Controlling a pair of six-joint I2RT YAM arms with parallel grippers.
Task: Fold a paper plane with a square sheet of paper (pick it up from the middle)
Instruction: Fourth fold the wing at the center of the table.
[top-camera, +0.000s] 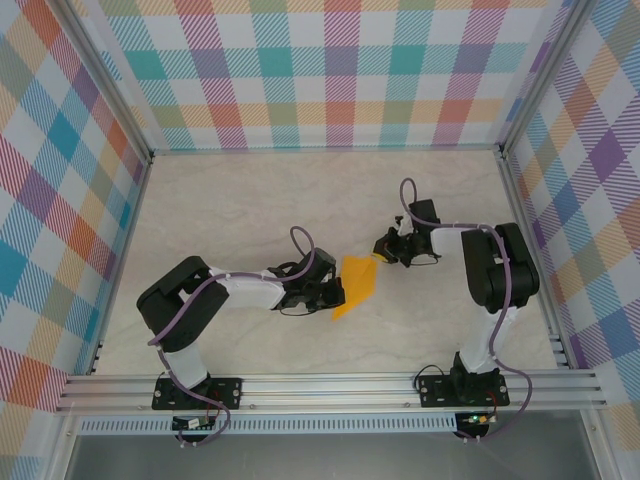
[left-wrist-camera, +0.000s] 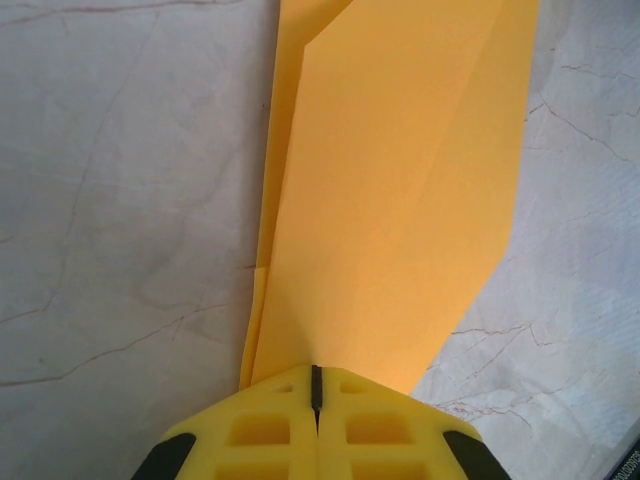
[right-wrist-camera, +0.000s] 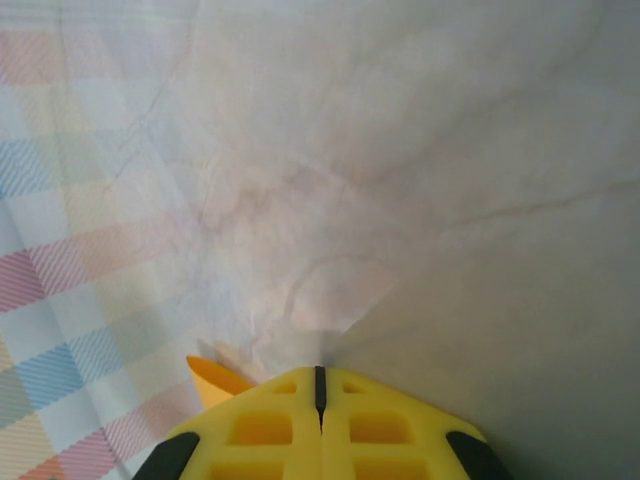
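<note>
The orange-yellow sheet of paper (top-camera: 356, 285) is folded into a long narrow shape with a slanted end, and it sits mid-table between the two arms. My left gripper (top-camera: 335, 293) is shut on its near end. In the left wrist view the paper (left-wrist-camera: 400, 180) fans out from the closed tips of that gripper (left-wrist-camera: 317, 385), with a second layer showing along its left edge. My right gripper (top-camera: 381, 251) is shut at the paper's far right corner. In the right wrist view a small orange corner (right-wrist-camera: 215, 378) pokes out beside the closed gripper (right-wrist-camera: 320, 385); whether it is pinched is hidden.
The pale marble tabletop (top-camera: 250, 200) is enclosed by plaid walls (top-camera: 330, 80) at the back and on both sides. An aluminium rail (top-camera: 330, 385) carrying both arm bases runs along the near edge.
</note>
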